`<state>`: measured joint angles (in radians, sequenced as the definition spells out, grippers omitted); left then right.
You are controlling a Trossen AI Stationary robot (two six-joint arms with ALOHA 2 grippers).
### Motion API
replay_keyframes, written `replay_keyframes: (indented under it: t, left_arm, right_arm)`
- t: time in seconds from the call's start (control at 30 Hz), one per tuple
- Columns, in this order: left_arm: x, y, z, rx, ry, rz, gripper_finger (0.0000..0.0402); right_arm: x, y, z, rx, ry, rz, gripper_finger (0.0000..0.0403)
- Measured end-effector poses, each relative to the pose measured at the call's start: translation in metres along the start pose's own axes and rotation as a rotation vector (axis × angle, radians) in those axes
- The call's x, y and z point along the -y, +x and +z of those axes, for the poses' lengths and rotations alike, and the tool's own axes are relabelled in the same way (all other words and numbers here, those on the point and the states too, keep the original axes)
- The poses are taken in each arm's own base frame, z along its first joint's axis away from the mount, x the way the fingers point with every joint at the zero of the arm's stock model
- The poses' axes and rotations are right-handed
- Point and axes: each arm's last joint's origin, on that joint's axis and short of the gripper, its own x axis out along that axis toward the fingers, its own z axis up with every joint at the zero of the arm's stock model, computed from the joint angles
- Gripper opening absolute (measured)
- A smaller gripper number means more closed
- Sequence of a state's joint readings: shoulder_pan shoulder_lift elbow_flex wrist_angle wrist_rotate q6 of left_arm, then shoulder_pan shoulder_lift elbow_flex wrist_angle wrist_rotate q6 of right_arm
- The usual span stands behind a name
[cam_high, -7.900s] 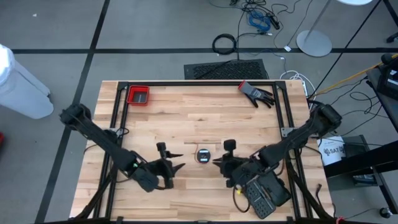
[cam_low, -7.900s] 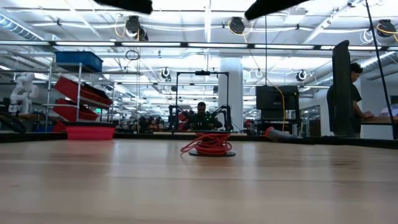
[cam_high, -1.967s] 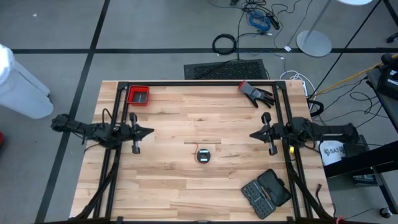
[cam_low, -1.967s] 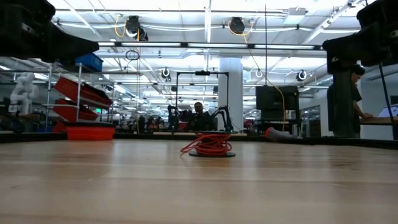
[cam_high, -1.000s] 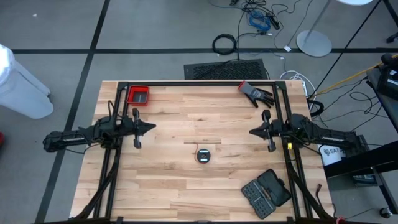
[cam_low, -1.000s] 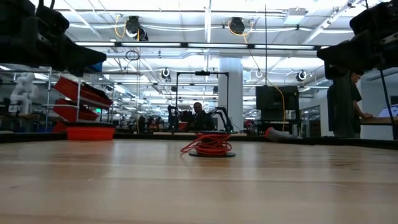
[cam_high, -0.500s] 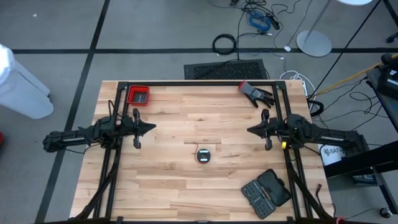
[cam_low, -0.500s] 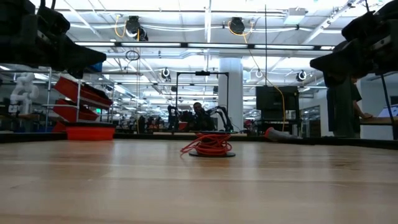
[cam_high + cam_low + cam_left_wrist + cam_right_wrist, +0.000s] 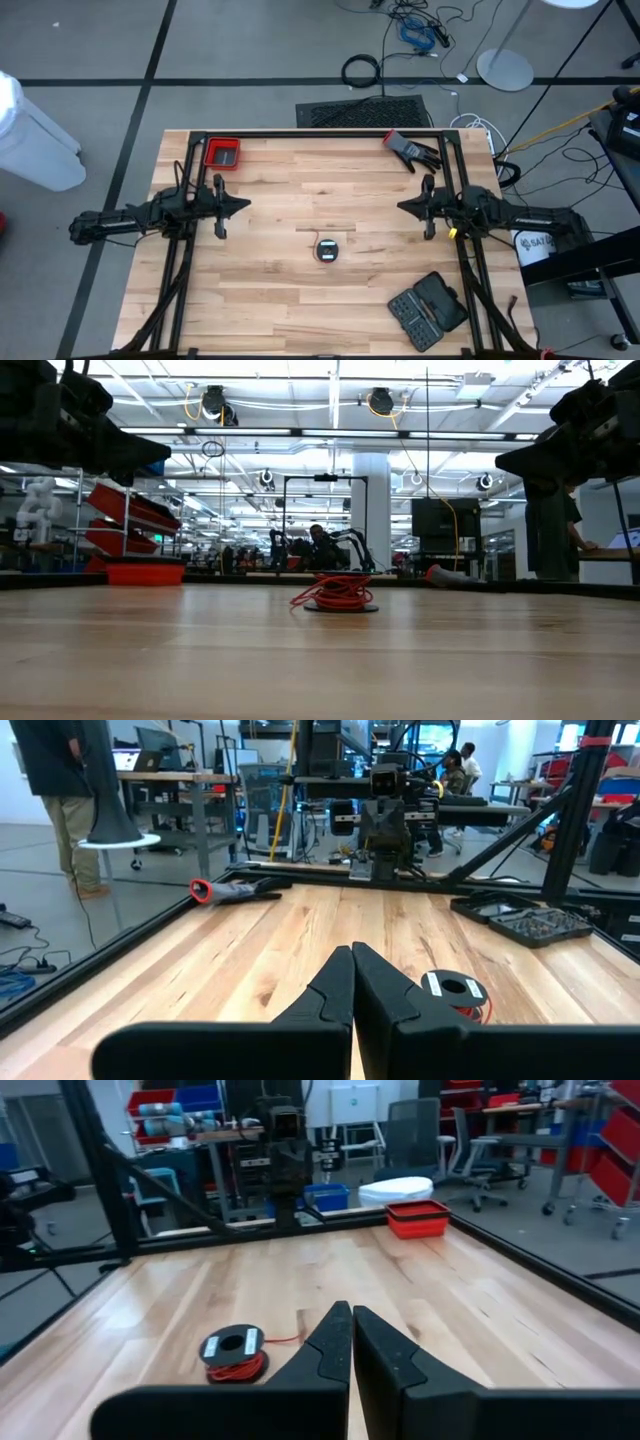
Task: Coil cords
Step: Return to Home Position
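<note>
On wooden table [image 9: 290, 180]: red cord [image 9: 335, 592] coiled on black disc [image 9: 232, 1346], flanked well apart by left gripper [image 9: 245, 205] and right gripper [image 9: 401, 209], both pincers pressed together, empty.

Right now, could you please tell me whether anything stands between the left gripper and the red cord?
Nothing visible does. Only bare table lies between the shut left gripper and the red cord near the middle.

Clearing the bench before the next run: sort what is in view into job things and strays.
Job: red cord coiled on its black spool, at the middle of the table; left gripper and right gripper, jaws shut, off at its sides.
Strays: red bin, glove and tool case on the table; black cable ring and blue cable bundle on the floor.
</note>
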<state>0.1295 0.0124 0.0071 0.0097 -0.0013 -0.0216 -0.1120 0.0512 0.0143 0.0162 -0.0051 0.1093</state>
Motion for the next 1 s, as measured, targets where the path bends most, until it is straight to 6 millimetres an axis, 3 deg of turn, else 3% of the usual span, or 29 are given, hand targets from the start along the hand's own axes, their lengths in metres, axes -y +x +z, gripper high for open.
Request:
replay_keyframes:
  t: [0.8, 1.0]
  left_arm:
    - [-0.0001, 0.0000, 0.0000, 0.000, 0.002, 0.002, 0.0002]
    - [0.0000, 0.0000, 0.0000, 0.000, 0.001, 0.001, 0.0002]
  right_arm:
    - [-0.0064, -0.0015, 0.0011, 0.016, -0.002, 0.048, 0.0000]
    - [-0.0093, -0.0024, 0.0036, 0.031, -0.019, -0.009, 0.0000]
